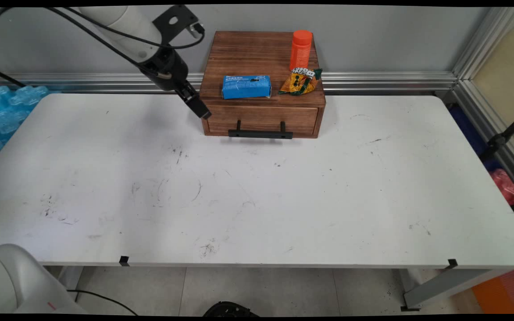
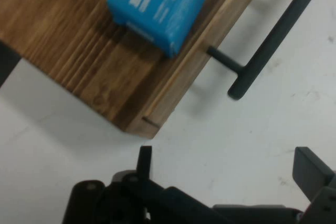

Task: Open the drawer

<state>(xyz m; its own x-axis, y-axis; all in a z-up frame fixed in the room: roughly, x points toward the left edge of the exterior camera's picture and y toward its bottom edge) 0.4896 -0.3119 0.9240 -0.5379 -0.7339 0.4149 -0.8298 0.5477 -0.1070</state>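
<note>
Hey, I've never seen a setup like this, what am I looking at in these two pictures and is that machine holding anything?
It is a robot arm with a two-finger gripper at a white table. The wide picture comes from a fixed camera above the table's near side. The close one comes from a camera on the hand, looking along the fingers. At the back stands a wooden drawer box with a black handle. On its top lie a blue pack, an orange bottle and a yellow snack bag. The gripper is open, holds nothing, and hangs beside the box's front left corner.
</note>
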